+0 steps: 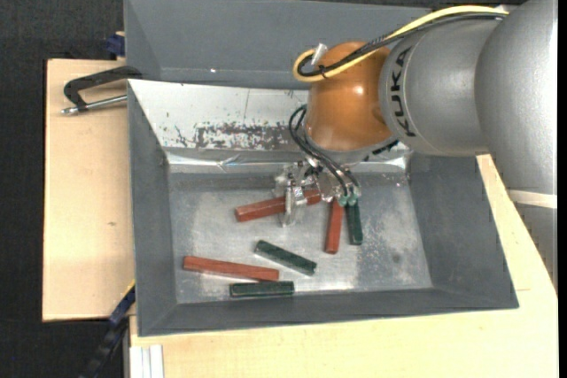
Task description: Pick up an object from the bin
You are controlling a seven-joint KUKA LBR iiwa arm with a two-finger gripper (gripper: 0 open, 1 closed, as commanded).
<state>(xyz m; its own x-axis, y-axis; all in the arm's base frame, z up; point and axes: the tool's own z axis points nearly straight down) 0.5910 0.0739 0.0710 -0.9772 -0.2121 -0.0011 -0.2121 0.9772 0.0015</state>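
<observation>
My gripper (295, 196) is low over the bin floor near the back wall, under the orange cover. Its metal fingers (288, 201) straddle the right end of a red stick (266, 210) that lies nearly flat, running left from the gripper. The fingers look closed round that end. Just right of the gripper lie another red stick (334, 230) and a dark green stick (354, 223), both pointing toward the front.
Toward the front of the bin lie a dark green stick (285, 257), a long red stick (230, 268) and another dark green stick (261, 289). The arm and its orange cover hang over the back right part of the bin.
</observation>
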